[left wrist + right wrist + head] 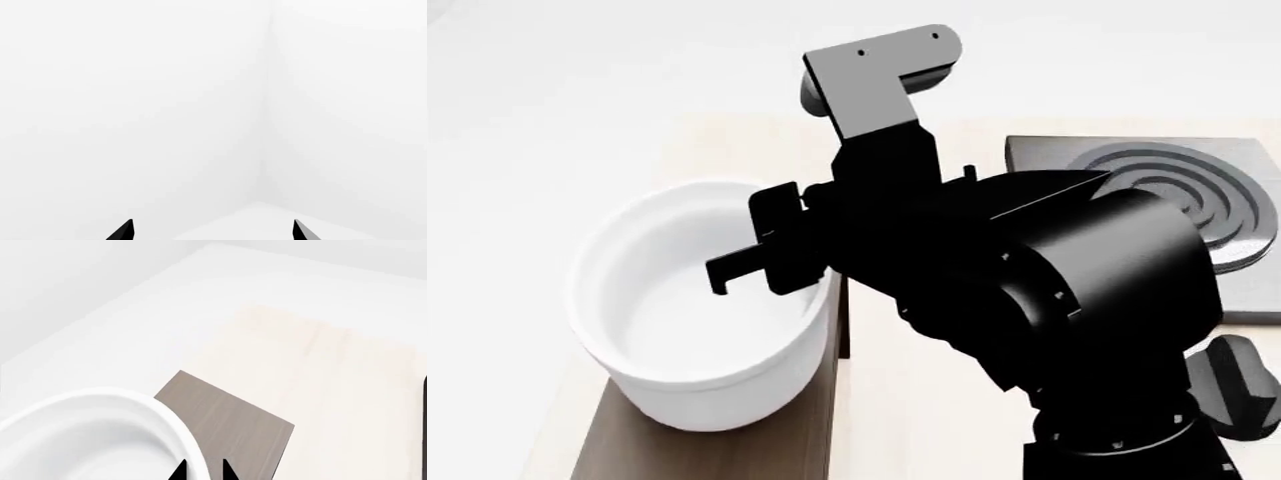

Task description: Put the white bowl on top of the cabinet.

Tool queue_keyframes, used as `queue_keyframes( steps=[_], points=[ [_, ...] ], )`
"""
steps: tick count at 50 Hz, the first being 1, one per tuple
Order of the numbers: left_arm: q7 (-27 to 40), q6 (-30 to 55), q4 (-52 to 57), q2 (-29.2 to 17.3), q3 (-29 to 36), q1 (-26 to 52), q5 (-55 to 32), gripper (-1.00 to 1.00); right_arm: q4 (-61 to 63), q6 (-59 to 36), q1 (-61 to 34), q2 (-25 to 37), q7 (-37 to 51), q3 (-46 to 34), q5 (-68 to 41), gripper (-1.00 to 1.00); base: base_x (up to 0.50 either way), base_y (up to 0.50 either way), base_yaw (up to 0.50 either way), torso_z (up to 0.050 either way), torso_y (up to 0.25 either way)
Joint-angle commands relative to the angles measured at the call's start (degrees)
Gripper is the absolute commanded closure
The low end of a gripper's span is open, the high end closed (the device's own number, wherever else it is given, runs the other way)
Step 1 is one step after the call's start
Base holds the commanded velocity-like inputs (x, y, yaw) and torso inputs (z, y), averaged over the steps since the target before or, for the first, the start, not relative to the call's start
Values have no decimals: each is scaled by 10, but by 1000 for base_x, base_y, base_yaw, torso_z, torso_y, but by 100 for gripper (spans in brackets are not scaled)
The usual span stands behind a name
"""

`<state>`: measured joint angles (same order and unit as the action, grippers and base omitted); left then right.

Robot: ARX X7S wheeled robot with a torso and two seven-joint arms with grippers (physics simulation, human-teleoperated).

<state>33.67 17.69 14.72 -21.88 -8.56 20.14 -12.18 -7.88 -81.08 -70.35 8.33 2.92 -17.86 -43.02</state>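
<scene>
White bowl resting on the cabinet, its thick rim pinched by the right gripper; glossy, rigid, likely slippery; left gripper spread, empty.

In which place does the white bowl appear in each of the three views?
Head view: the white bowl sits at lower left, on the cabinet, right gripper at its rim.
Right wrist view: the bowl fills the lower left corner, its rim between the fingertips.
Left wrist view: not in it.
Shared landmark: the cabinet's wood-grain top.
</scene>
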Motion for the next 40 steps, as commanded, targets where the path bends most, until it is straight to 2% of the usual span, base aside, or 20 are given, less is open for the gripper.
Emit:
queue_keyframes(
  steps=[1, 2, 21, 22, 40],
  points=[
    [-1, 0, -1, 1, -2, 0, -7, -100, -16, 28, 1, 5, -14, -14, -3, 100, 0, 0, 0, 0, 0],
    [-6, 9, 5, 4, -10, 2, -26, -100, -13, 30, 4, 7, -16, -17, -3, 100, 0, 0, 0, 0, 0],
    [3, 1, 1, -2, 3, -1, -2, -100, -42, 58, 10, 9, -22, -36, 5, 100, 0, 0, 1, 0, 0],
    [4, 0, 1, -4, 5, -1, 2, -100, -50, 57, 8, 7, -20, -35, 5, -100, 0, 0, 0, 0, 0],
    [4, -2, -2, -4, 4, -1, -2, -100, -14, 107, 7, 23, -20, -38, 12, -100, 0, 0, 0, 0, 0]
  ],
)
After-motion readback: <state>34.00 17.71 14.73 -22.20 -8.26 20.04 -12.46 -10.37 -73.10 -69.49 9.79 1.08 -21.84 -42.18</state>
